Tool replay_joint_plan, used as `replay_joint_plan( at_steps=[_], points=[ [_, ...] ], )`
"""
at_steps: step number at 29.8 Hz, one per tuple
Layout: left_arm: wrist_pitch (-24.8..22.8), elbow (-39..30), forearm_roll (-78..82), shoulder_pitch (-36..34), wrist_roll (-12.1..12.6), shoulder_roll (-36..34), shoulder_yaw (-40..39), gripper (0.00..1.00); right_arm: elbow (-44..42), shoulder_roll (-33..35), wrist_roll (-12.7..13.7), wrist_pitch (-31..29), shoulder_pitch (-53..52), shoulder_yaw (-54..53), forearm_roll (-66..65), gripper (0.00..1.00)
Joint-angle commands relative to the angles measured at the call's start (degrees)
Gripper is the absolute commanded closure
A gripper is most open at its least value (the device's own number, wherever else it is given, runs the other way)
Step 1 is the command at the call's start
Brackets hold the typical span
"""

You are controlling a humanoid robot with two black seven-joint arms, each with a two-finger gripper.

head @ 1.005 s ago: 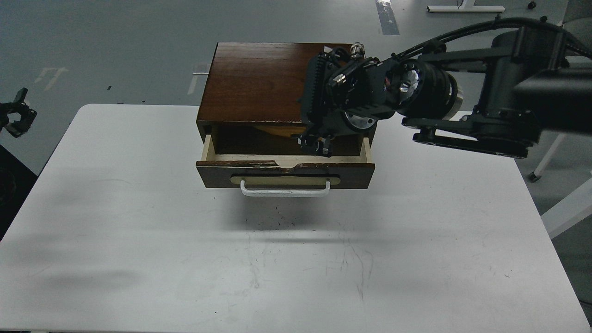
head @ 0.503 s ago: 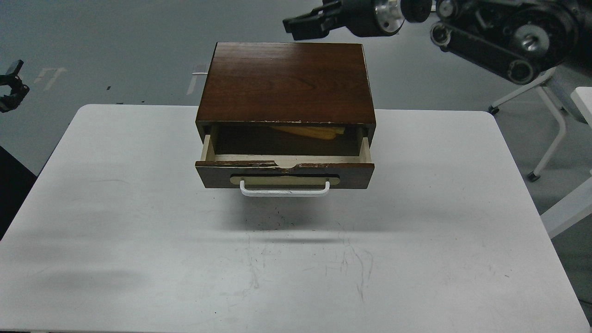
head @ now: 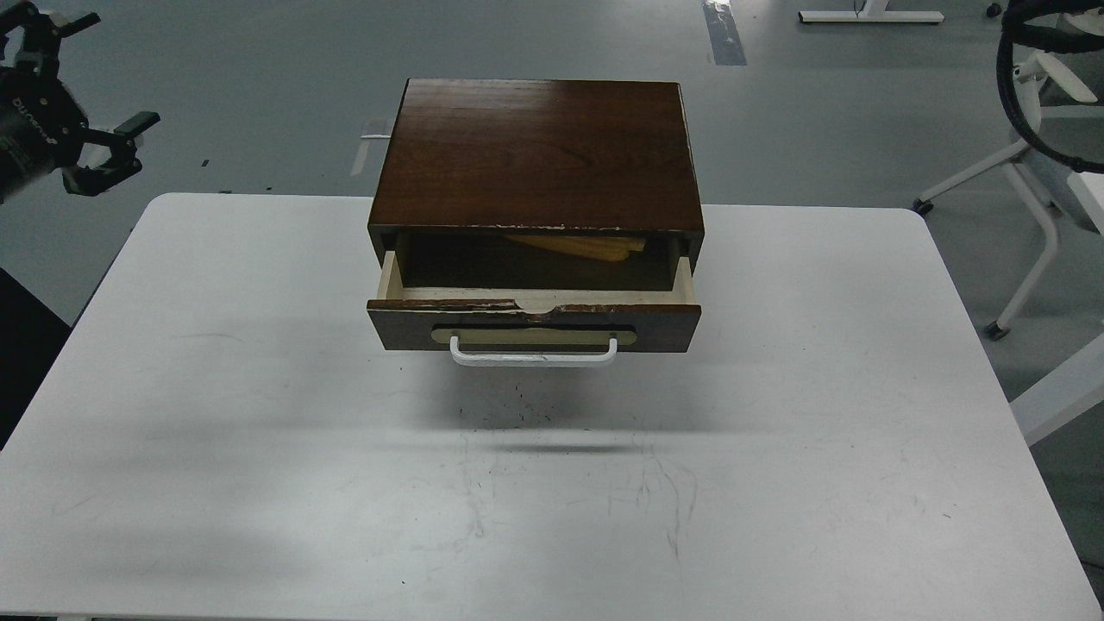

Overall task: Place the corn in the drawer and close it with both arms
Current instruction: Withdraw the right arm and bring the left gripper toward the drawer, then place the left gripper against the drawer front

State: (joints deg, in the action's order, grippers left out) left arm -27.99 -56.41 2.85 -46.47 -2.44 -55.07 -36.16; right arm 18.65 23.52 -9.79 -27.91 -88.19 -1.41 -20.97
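Note:
The dark brown drawer (head: 533, 325) is pulled partway out of the wooden cabinet (head: 535, 155), its white bar handle (head: 533, 355) facing me. The yellow corn (head: 580, 247) lies inside toward the back right, partly hidden under the cabinet top. My left gripper (head: 97, 84) hangs in the air at the far upper left, off the table, its fingers spread and empty. My right gripper is out of view; only a loop of its black cable (head: 1018, 95) shows at the upper right.
The cabinet stands at the back middle of the white table (head: 552, 483). White frame legs on wheels (head: 1026, 285) stand on the grey floor past the table's right edge.
My right arm left the drawer, rose above the cabinet and went out of view, leaving the corn in the drawer. My left gripper has risen and come further into view.

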Motion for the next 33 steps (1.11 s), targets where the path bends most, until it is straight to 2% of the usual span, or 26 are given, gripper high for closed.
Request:
replay_joint_plan(
  at_steps=[1,10,12,15,20,23,24,27,29,33],
  points=[
    [0.0,-5.8,5.6,0.0,-0.8,0.3,-2.9,0.02,-2.7,1.3,0.5,-0.1,5.6,-4.4,5.7,0.0],
    [0.0,-15.7,24.7,-0.6,-1.1,4.2,-6.6,0.03,-7.7,1.8,0.8,-0.1,18.8,-15.4,22.5,0.0],
    [0.0,-16.4,28.2,-0.7,-2.6,7.1,-7.1,0.05,-7.7,1.8,0.8,-0.1,22.0,-17.4,26.3,0.0],
    [0.0,-20.6,36.9,-1.1,-5.3,9.9,-7.1,0.07,-7.6,1.8,0.8,-0.1,25.1,-20.9,27.5,0.0],
    [0.0,-29.6,51.0,-1.0,-5.6,12.7,-6.6,0.07,-7.7,1.8,0.8,-0.1,27.0,-21.6,27.5,0.0],
    [0.0,-35.1,62.2,-0.2,-5.6,15.0,-5.9,0.16,-7.8,2.7,0.7,-0.1,27.6,-21.6,27.5,0.0],
    [0.0,-35.2,62.3,-0.2,-5.6,15.0,-5.9,0.16,-7.8,2.8,0.7,-0.1,27.6,-21.6,27.5,0.0],
    [0.0,-38.2,72.1,0.4,-5.7,16.7,-3.0,0.31,-7.8,3.5,0.6,-0.1,28.0,-21.7,27.6,0.0],
    [0.0,-39.7,77.3,0.3,-5.7,16.4,0.3,0.5,-7.8,3.4,0.6,-0.1,29.0,-21.8,27.6,0.0],
    [0.0,-41.1,81.5,-0.2,-7.1,15.4,5.3,0.77,-7.8,3.2,0.6,-0.1,29.3,-21.8,27.6,0.0]
  ],
)
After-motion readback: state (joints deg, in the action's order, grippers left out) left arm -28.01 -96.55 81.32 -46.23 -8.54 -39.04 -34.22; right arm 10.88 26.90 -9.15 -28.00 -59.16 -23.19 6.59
